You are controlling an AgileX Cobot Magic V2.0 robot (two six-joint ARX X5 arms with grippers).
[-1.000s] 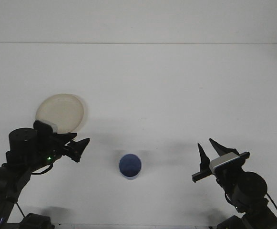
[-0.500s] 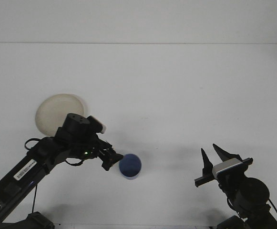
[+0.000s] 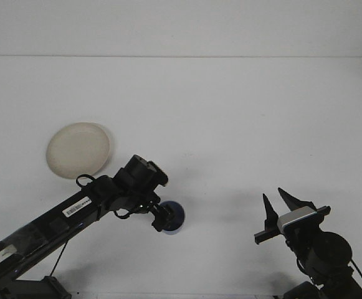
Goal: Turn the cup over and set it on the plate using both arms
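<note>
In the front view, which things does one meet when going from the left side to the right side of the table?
Cream plate → left gripper, reaching the blue cup → right gripper, apart from them at the far right with its fingers spread.

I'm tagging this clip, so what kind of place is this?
Probably a robot lab test bench: a bare white table against a blank wall, two black robot arms, one round cream plate and one small blue cup.
</note>
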